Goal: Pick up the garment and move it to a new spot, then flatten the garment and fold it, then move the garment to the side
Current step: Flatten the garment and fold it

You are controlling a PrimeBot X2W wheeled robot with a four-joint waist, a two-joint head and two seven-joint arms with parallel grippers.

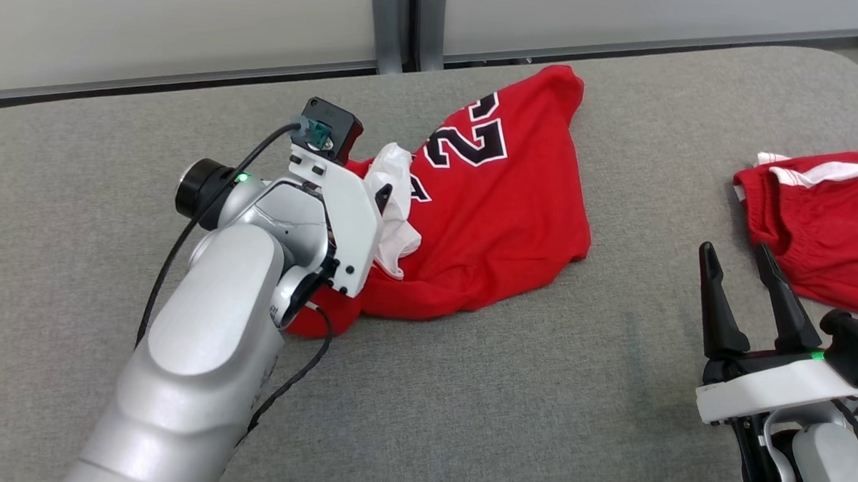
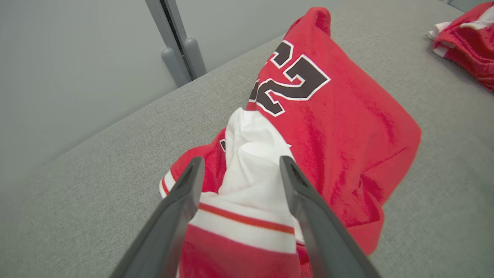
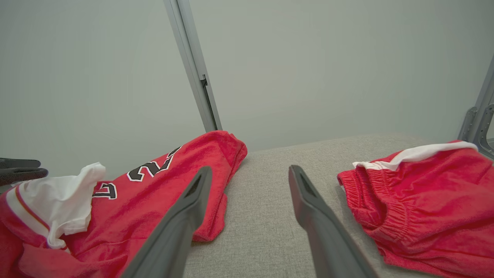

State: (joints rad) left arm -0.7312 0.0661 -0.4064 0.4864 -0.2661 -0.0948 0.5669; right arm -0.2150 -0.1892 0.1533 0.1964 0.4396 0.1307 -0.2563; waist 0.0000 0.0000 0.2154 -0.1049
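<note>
Work surface: grey fabric-covered table [image 1: 509,386]; pale wall behind its far edge.
Garment: red jersey [image 1: 501,222], lying crumpled on the table, left of centre and toward the far edge in the head view.
Garment marking: black number with white outline [image 1: 475,139], facing up on the far half of the jersey.
Garment fold: white fabric [image 2: 251,154] bunched up at the jersey's near-left end, beside a white band with a thin red stripe.
Left gripper [image 2: 242,160]: jaws spread wide, one finger on each side of the raised white fabric; nothing clamped. Contact with the cloth cannot be confirmed.
Left arm: reaches over the table to the jersey's left end and covers part of it in the head view.
Right gripper [image 1: 734,248]: jaws apart and empty, above bare table, fingers pointing toward the far edge.
Second item: red shorts [image 1: 822,233] with white trim, at the table's right side, just beside the right gripper and well apart from the jersey.
</note>
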